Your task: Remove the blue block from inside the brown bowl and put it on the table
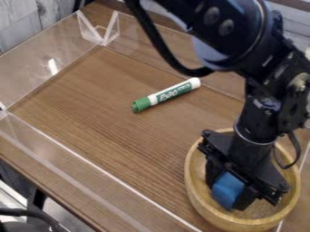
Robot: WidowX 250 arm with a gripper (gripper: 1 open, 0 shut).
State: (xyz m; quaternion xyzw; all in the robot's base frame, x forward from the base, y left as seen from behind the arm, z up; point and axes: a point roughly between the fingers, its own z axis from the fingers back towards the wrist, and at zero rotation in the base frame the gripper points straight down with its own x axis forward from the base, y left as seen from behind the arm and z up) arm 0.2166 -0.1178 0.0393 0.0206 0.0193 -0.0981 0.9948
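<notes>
The brown bowl (208,204) sits at the table's (97,100) front right corner. Inside it lies the blue block (230,189), only partly visible between the black fingers. My gripper (237,188) points straight down into the bowl with its jaws drawn in against the block's sides, shut on it. The block still rests low in the bowl. The black arm rises from the gripper toward the top right and hides the bowl's far rim.
A green-and-white marker (165,94) lies on the wood surface left of the arm. Low clear acrylic walls (49,68) border the table at the left and back. The bowl stands close to the front right edge.
</notes>
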